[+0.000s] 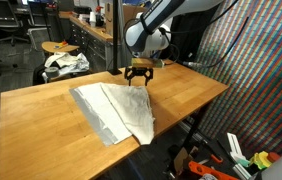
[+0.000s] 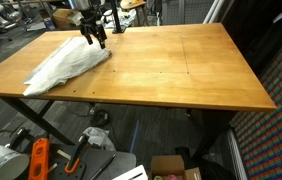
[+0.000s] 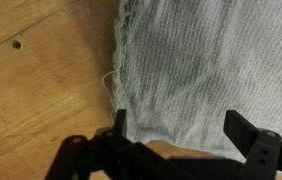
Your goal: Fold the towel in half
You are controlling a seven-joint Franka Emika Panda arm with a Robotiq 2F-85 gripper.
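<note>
On the wooden table (image 1: pixel 41 105), the towel (image 1: pixel 116 110) lies rumpled in loose folds, reaching one table edge. Over its opposite end hangs the gripper (image 1: pixel 138 73), jaws spread wide and empty.

No words, labels, brands, numbers or signs could be read in any view. The brown cardboard box (image 2: pixel 173 166) on the floor below the light wooden table (image 2: pixel 181 70) was too small and blurred to show any lettering.
</note>
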